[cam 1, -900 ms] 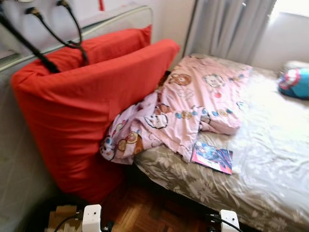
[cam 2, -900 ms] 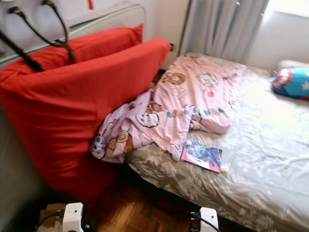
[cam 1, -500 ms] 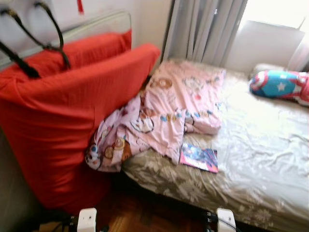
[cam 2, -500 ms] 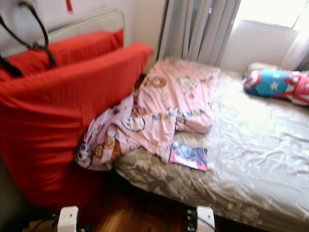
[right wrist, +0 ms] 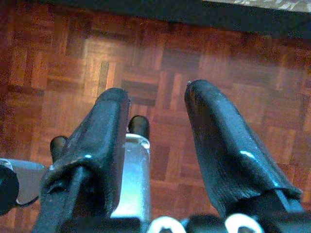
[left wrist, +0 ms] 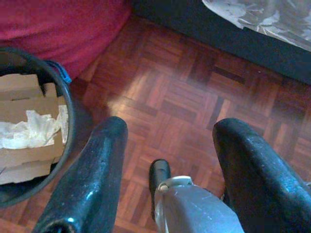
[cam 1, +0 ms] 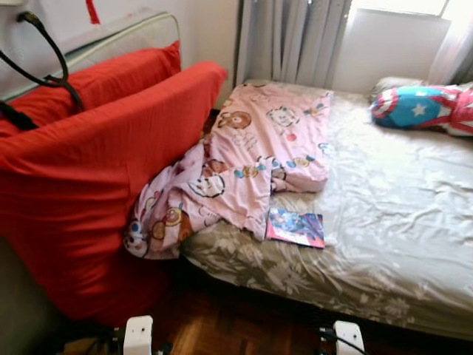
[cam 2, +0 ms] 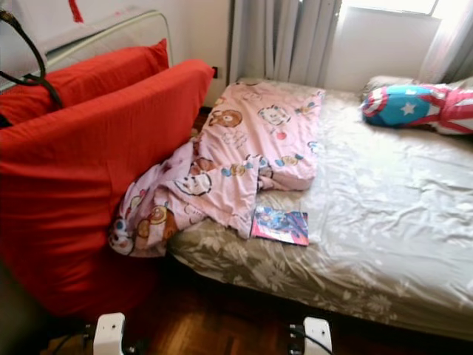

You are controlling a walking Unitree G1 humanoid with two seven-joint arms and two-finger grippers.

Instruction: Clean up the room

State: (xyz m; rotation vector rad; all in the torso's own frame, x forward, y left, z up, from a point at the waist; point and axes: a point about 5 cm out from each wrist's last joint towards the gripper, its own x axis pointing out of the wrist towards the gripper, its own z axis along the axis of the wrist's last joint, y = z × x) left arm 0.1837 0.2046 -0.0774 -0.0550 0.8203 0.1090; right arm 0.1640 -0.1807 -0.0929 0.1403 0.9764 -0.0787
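A pink cartoon-print blanket (cam 1: 255, 159) lies crumpled across the left side of the bed (cam 1: 399, 222) and hangs off its near edge. A colourful thin book (cam 1: 295, 227) rests on the sheet beside the blanket's corner. A blue, red and white star-print cushion (cam 1: 414, 107) sits at the far right of the bed. My left gripper (left wrist: 167, 145) hangs open over the parquet floor next to a dark bin (left wrist: 68, 111). My right gripper (right wrist: 155, 104) is open too, with bare parquet below.
A big red cushion (cam 1: 89, 192) leans upright left of the bed, with black cables (cam 1: 52, 55) draped over it. The bin holds cardboard (left wrist: 24, 97) and crumpled paper. Grey curtains (cam 1: 292, 37) hang behind the bed. Two white parts of my body (cam 1: 138, 334) show at the bottom edge.
The camera has turned right and drawn back a little: the whole scene slid left, and more of the star-print cushion and window came into view. Nothing on the bed has moved.
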